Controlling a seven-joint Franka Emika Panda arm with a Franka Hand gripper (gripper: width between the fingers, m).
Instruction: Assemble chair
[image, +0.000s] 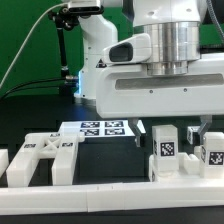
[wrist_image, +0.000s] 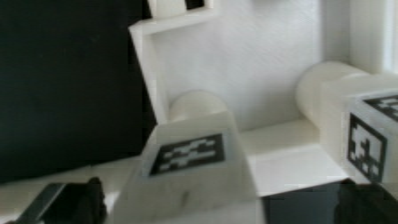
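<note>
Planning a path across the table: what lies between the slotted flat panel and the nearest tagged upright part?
In the exterior view, only bare black table separates the slotted panel and the tagged upright.

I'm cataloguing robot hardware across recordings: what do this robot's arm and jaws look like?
The arm is glossy white, built of rounded shells with dark seams at the joints. At the wrist there is a brushed silver cylinder above a boxy white housing with rounded edges and a dark strip across its front. Both jaws show in the wrist view: they are black and flat-sided. No markings are legible.
</note>
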